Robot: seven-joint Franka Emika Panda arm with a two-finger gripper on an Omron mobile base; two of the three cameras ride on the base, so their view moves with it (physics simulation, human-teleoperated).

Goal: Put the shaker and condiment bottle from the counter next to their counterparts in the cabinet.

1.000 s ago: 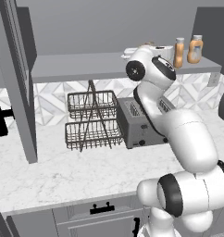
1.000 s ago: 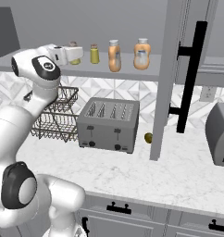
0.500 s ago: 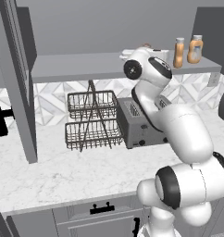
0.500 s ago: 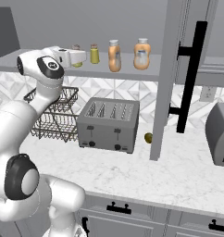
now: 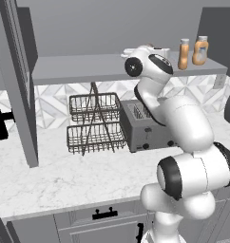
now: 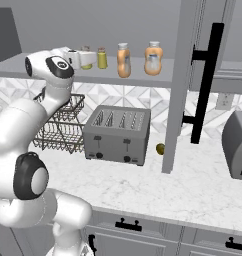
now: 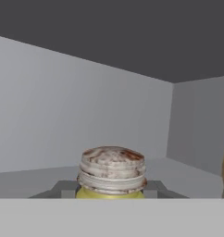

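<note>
Gripper (image 6: 82, 58) sits near the middle of the cabinet (image 6: 143, 80) shelf, jaws clamped on the shaker (image 7: 112, 173) just under its grey cap. To its right stand the twin shaker (image 6: 101, 58), the condiment bottle (image 6: 123, 60) and the pear-shaped bottle (image 6: 153, 58). Judging by its looks, the shaker is light, rigid and smooth-sided, likely slippery; a hold low on the body seems safest.
</note>
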